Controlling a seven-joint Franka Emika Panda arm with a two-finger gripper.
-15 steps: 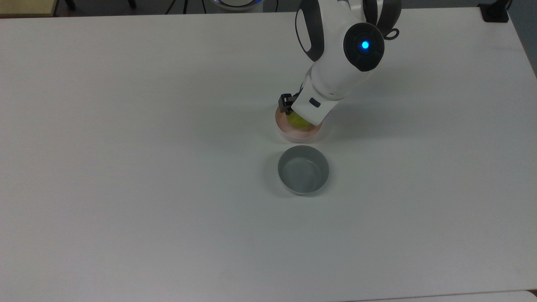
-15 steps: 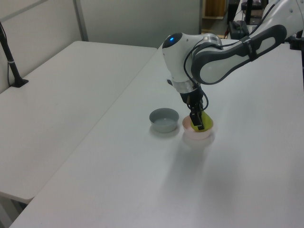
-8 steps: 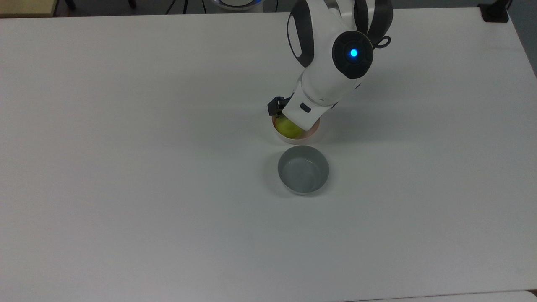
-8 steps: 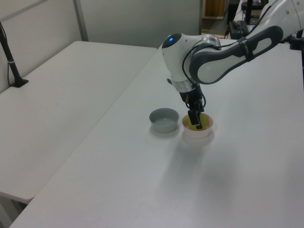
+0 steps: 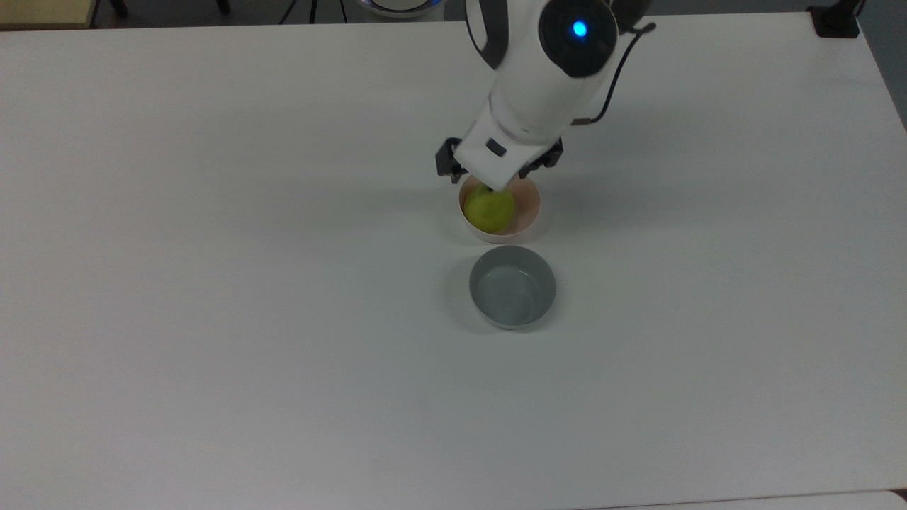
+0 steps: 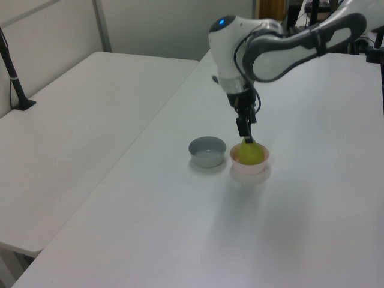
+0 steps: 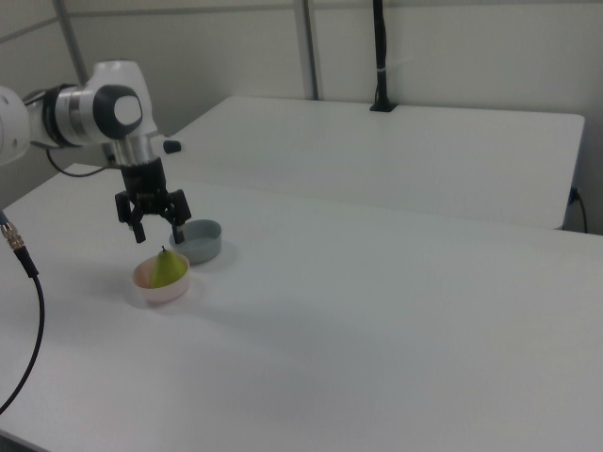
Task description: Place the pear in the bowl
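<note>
Pear in bowl, claw apart.

White tables, grey partition walls

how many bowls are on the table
2. The pink bowl holds the pear, below the open pincer. The grey bowl sits beside it, nearer the top view's bottom.

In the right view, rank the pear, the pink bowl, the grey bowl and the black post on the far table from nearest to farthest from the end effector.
1. Pear: just under the open end effector, standing in the pink bowl.
2. Pink bowl: below, around the pear.
3. Grey bowl: toward the right view's right of the fingers; its rank against the pink bowl is close to call.
4. Black post: far back, upper right.
</note>
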